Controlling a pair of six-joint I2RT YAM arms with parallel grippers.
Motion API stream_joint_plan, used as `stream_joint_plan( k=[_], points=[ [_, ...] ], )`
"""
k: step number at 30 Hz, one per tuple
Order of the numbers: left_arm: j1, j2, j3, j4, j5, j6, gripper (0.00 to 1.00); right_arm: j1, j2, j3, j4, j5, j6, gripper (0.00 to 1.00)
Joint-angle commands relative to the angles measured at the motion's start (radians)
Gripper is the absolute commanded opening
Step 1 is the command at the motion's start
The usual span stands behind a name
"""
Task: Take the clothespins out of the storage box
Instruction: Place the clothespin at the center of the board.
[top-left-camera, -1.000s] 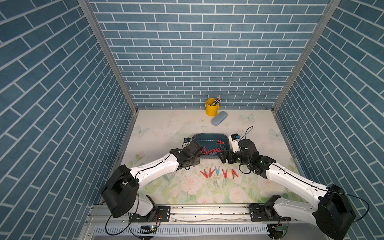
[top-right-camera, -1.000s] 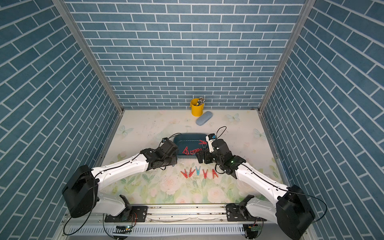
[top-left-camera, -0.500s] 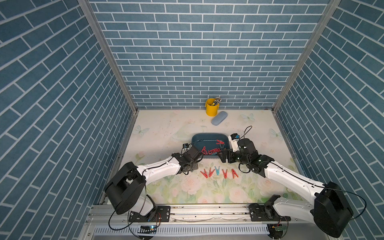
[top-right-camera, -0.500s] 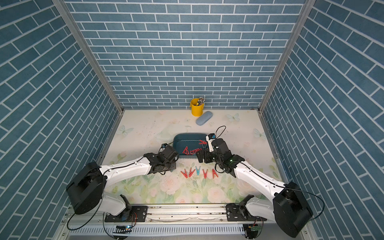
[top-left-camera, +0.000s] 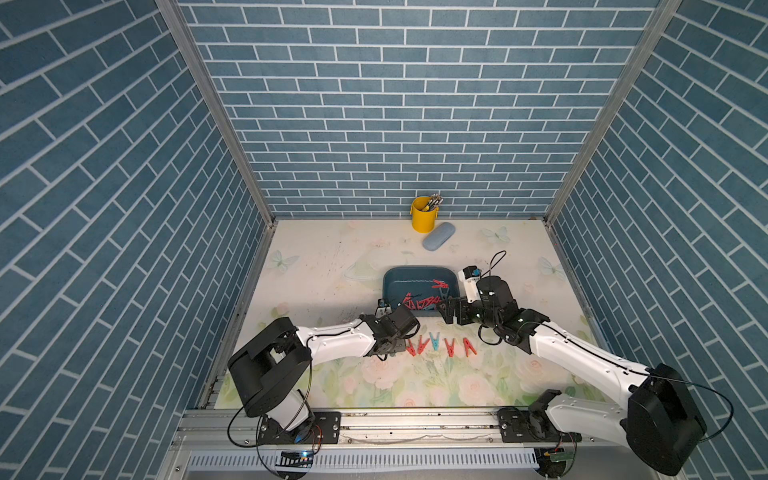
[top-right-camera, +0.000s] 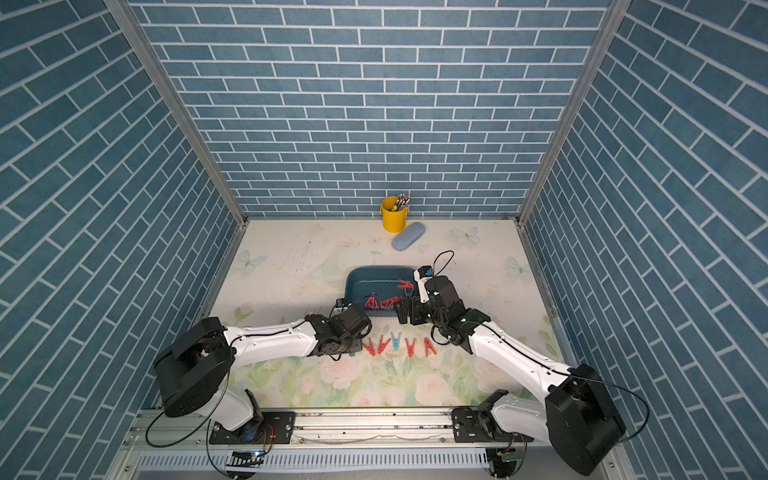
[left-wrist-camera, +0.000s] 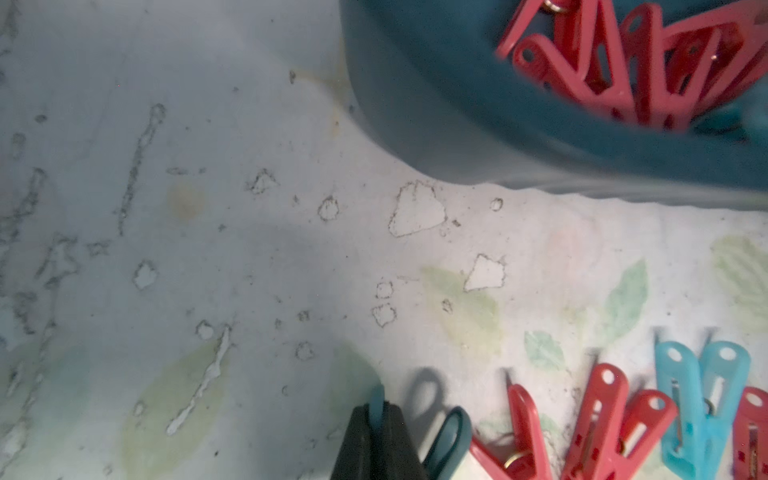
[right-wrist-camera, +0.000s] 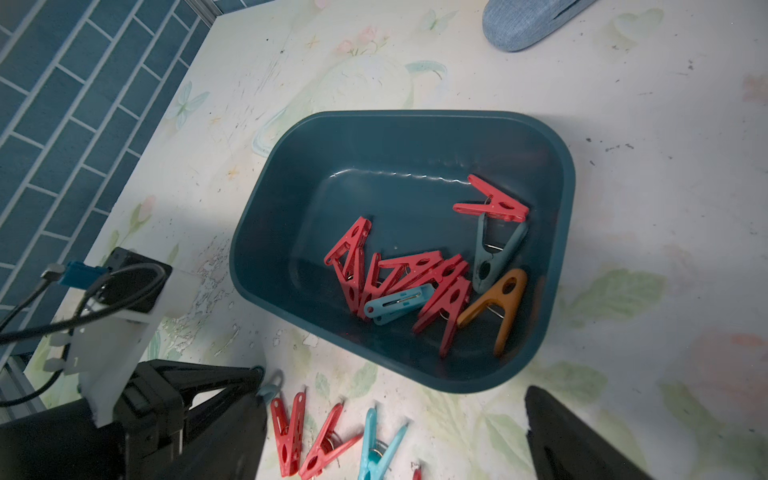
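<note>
The dark teal storage box sits mid-table and holds several clothespins: mostly red, one orange, one grey-teal, one light blue. More clothespins lie in a row on the table in front of it. My left gripper is low at the left end of that row, shut on a teal clothespin. My right gripper hangs open over the box's near right edge, nothing between its fingers.
A yellow bucket with grey pens stands at the back wall, and a light blue case lies beside it. Brick walls close in three sides. The left arm's wrist is at the front left of the box, the right arm's beside its right end.
My left gripper has drawn back from the box's near edge toward the front and come down at the left end of the row, still shut on the teal clothespin. The right gripper has barely moved.
</note>
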Motion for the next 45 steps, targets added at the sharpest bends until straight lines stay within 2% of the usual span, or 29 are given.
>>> stream_joint_plan(
  k=[1, 3, 8, 13, 17, 19, 25, 28, 32, 39, 45],
  points=[
    [-0.009, -0.032, -0.035, -0.02, -0.012, -0.011, 0.07, -0.005, 0.006, 0.03, 0.0, -0.011, -0.025, 0.99],
    [-0.009, -0.029, -0.045, -0.009, -0.006, -0.004, 0.12, -0.005, 0.012, 0.028, 0.004, -0.013, -0.021, 0.99],
    [-0.008, -0.015, -0.037, -0.001, 0.004, 0.008, 0.32, -0.005, 0.026, 0.038, 0.008, -0.015, -0.02, 0.99],
    [-0.008, -0.042, -0.002, -0.041, -0.016, 0.022, 0.59, -0.006, 0.03, 0.048, 0.01, -0.012, -0.02, 0.99],
    [-0.001, -0.06, 0.067, -0.074, -0.024, 0.048, 0.69, -0.007, 0.033, 0.056, 0.014, -0.008, -0.022, 0.99],
    [0.004, -0.063, 0.108, -0.095, -0.038, 0.06, 0.79, -0.008, 0.036, 0.057, 0.02, -0.005, -0.023, 0.99],
    [0.051, -0.069, 0.197, -0.112, -0.042, 0.098, 1.0, -0.007, 0.084, 0.097, 0.002, 0.021, -0.021, 0.99],
    [0.086, -0.071, 0.227, -0.096, -0.024, 0.122, 1.0, -0.008, 0.112, 0.122, -0.004, 0.061, -0.027, 1.0],
    [0.144, -0.067, 0.258, -0.074, -0.007, 0.155, 0.99, -0.007, 0.192, 0.184, -0.021, 0.077, -0.038, 0.89],
    [0.244, -0.054, 0.294, -0.016, 0.029, 0.237, 1.0, -0.007, 0.358, 0.306, -0.068, 0.104, -0.03, 0.69],
    [0.289, -0.059, 0.302, 0.034, 0.048, 0.299, 0.99, -0.01, 0.529, 0.431, -0.144, 0.141, -0.019, 0.42]
  ],
)
